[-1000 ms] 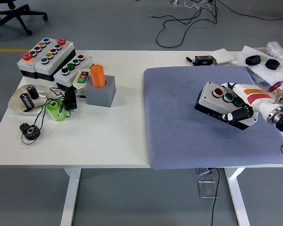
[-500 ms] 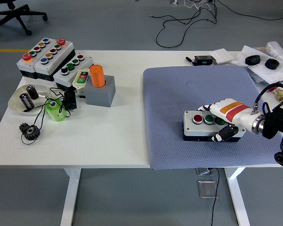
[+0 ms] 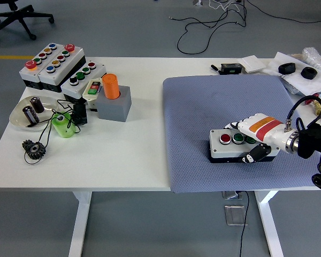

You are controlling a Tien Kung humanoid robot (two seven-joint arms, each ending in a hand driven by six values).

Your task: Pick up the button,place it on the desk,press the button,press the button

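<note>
White fingers: curled over the far side of the button box, thumb tucked against its near side, so the box is gripped between them
Right hand: white shell with an orange and red stripe, reaching in from the right edge on a black arm
Button box: white top, black base, lying flat on the mat towards its near right part; a red button and two green buttons show, the second green one partly hidden under the hand
Mat: blue-grey cloth covering the right half of the white table
Left side of the table: well apart from the hand, more button boxes, an orange cylinder standing in a grey block, a clear dish, a green piece and a black gear
Far right corner: papers and small black parts
</note>
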